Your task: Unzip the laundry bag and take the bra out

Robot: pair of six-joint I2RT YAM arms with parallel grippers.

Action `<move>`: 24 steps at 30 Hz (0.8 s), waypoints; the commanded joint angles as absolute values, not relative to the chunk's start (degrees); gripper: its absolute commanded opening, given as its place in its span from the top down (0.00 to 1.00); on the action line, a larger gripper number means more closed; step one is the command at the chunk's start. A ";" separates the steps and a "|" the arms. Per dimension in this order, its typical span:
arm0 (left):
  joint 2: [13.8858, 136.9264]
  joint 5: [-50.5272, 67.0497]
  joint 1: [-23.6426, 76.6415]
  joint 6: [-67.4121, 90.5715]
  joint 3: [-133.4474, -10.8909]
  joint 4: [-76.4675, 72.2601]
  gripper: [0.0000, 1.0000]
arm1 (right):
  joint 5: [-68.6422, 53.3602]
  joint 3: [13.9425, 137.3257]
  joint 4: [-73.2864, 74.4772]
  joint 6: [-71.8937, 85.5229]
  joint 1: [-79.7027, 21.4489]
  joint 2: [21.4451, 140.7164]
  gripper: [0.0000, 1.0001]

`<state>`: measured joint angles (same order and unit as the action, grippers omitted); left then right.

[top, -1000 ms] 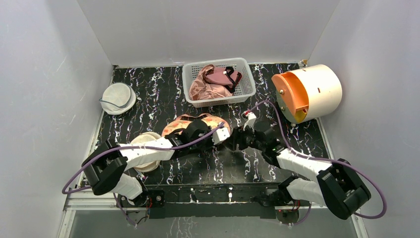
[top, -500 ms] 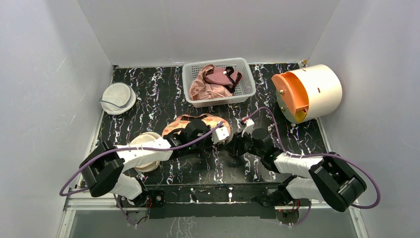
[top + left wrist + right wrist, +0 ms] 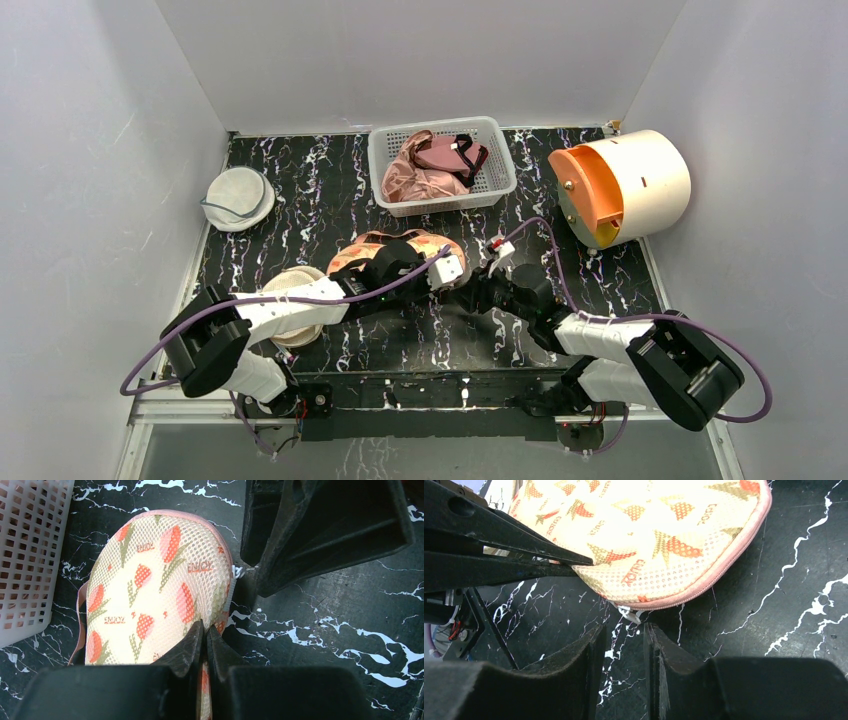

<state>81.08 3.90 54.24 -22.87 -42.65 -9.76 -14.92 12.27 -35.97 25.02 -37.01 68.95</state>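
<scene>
Two grippers: your left gripper (image 3: 205, 628) clamps the laundry bag (image 3: 150, 585) edge; your right gripper (image 3: 623, 630), narrowly parted, holds nothing. Zip unopened: nudge onto the zip pull (image 3: 629, 614) just ahead, then pinch.

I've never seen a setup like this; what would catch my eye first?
Probably the tulip-printed laundry bag mid-table: the left gripper pinches its edge while the right gripper, open, points at the white zip pull. Behind stand a white basket of pink clothes and, far right, a big cream-and-orange drum.
</scene>
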 commanded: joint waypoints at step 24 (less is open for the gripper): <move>78.66 5.45 54.57 -22.43 -44.53 -9.80 1.00 | -9.47 15.69 -44.29 25.63 -38.41 72.78 0.83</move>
<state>81.06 4.05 54.24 -22.87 -42.65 -9.63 -11.84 13.67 -40.56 25.67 -38.17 72.82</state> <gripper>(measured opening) 0.014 0.201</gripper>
